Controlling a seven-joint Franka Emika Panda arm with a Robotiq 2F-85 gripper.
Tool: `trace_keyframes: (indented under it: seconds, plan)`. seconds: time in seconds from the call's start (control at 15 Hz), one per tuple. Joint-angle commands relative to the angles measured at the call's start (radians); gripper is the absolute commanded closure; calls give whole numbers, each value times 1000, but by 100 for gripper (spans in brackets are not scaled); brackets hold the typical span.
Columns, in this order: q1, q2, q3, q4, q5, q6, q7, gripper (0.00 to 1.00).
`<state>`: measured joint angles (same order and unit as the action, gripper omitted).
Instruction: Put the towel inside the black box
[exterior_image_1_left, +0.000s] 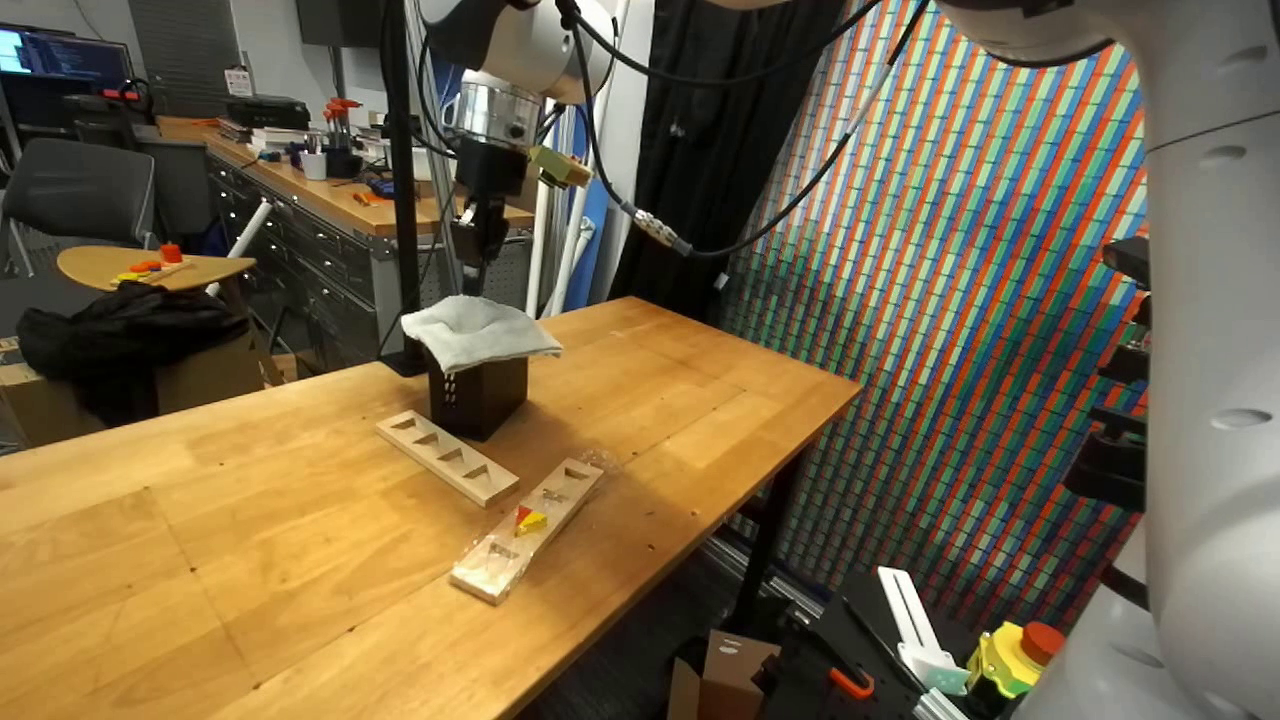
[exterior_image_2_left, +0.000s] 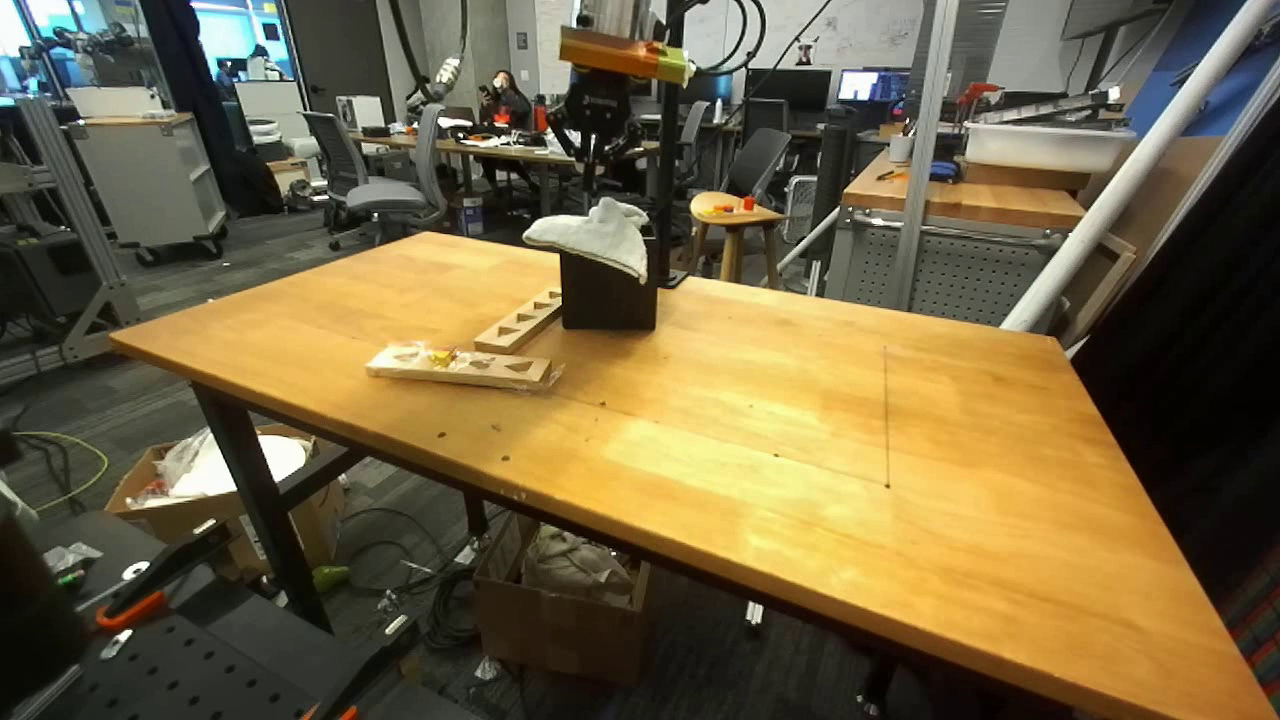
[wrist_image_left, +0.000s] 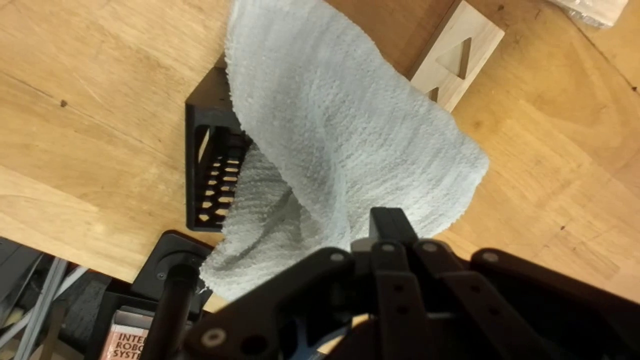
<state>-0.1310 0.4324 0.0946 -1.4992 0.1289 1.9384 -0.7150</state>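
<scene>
The white towel (exterior_image_1_left: 480, 335) lies draped over the top of the black box (exterior_image_1_left: 490, 395), overhanging its sides, as both exterior views show. In the wrist view the towel (wrist_image_left: 350, 130) covers most of the opening; part of it sags down into the box (wrist_image_left: 212, 95), and one corner of the opening shows. My gripper (exterior_image_1_left: 473, 282) points down just above the towel. In the wrist view the fingertips (wrist_image_left: 392, 215) are pressed together with no cloth visible between them. Whether the tips touch the towel, I cannot tell. Most of the box's inside is hidden.
A wooden strip (exterior_image_1_left: 440, 455) with triangular slots lies beside the box. A plastic-wrapped strip (exterior_image_1_left: 500, 560) with coloured pieces lies nearer the table's edge. A black upright pole (exterior_image_2_left: 668, 150) stands right behind the box at the table edge; its base shows in the wrist view (wrist_image_left: 165, 250).
</scene>
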Motion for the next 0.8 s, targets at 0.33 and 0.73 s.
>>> trace_keyframes:
  seconds: [0.33, 0.73]
  plan:
    - [9, 41, -23, 32, -31, 42, -6, 100]
    - [4, 116, -15, 65, -14, 61, -6, 100]
